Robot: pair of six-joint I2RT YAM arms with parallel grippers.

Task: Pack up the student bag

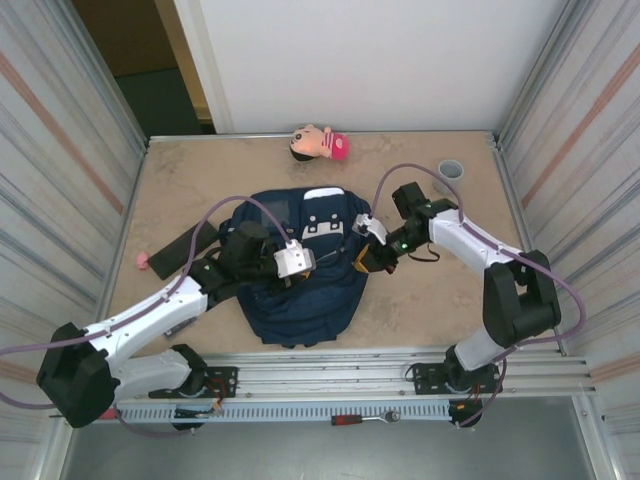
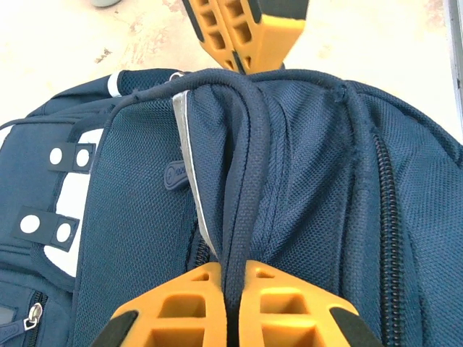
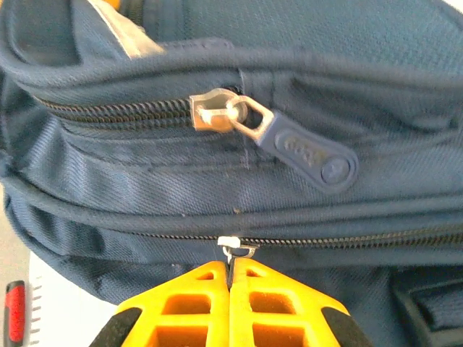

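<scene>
Tan tabletop [image 1: 430,300], student bag [image 1: 300,300] flat; left gripper [image 2: 231,278] clamped on piping [image 2: 242,181], right gripper [image 3: 230,269] pinching lower zip pull [image 3: 237,249]. Draw along track, keep fabric taut.

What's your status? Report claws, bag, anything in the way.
Left claw shut on bag piping. Right claw shut on lower zip pull. Bag lies mid-table. Doll, cup at far edge, clear of bag.

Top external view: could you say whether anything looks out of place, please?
Yes: a red-handled metal ratchet lies loose on the near metal frame, off the tabletop, and a small pink object sits at the table's left edge, away from the navy-blue fabric backpack.
</scene>
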